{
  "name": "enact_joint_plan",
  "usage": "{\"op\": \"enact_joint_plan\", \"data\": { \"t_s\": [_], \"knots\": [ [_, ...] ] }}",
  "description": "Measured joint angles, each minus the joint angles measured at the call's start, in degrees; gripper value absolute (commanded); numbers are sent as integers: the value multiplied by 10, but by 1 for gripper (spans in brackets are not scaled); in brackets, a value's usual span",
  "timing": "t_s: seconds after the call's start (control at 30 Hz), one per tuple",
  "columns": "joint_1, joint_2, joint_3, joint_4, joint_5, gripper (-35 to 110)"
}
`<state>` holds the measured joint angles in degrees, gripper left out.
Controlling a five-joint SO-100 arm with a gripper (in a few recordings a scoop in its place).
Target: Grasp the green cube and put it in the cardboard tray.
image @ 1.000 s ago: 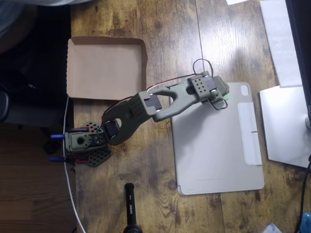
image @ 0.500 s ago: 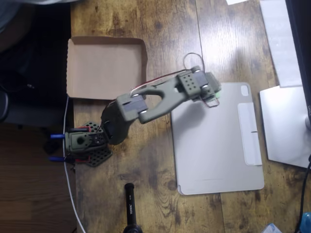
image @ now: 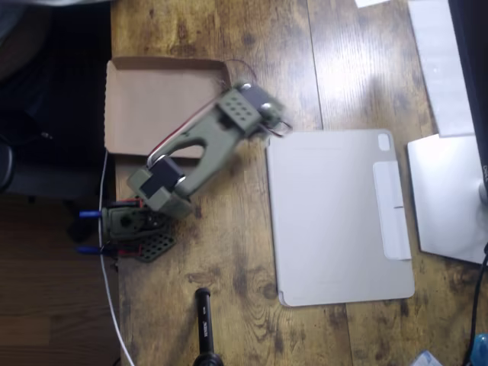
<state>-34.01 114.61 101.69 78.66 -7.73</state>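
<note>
The gripper (image: 267,114) sits at the end of the olive-green arm (image: 194,149), above the wood just past the right rim of the tray. From overhead the wrist housing covers the fingers, so whether they are apart, together or clamped on something cannot be told. The green cube cannot be made out either: no mint-green patch shows at the gripper, on the grey cover, on the bare wood or on the tray floor. If it is being carried, it is tucked under the wrist and hidden by it.

The arm reaches from its base (image: 126,221) near the lower left up and to the right, crossing the tray's lower right corner. The cardboard tray (image: 137,84) lies at the upper left of the table (image: 252,46), and the visible part of its floor is bare. The grey tablet cover (image: 335,221) lies flat to the right of the gripper, close to it but not under it.

Judged from this pose, the step in hand looks like the carry toward the tray, with the cube not yet set down. The next move would call for bringing the gripper left over the rim and well inside the tray, lowering it close to the floor, and only then spreading the fingers, so the cube does not bounce out or catch on the low edge.
</note>
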Motion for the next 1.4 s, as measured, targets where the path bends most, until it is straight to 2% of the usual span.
{"op": "enact_joint_plan", "data": {
  "t_s": [0.33, 0.67, 0.87, 1.03, 1.27, 1.4],
  "knots": [
    [-169, 21, 63, 76, -50, 17],
    [-171, 24, 102, 57, -59, 34],
    [-149, 25, 102, 57, -75, 34],
    [-83, 25, 110, 59, -112, 32],
    [157, -37, 13, 77, -81, 22],
    [287, -100, -88, 139, -42, 17]
  ]
}}
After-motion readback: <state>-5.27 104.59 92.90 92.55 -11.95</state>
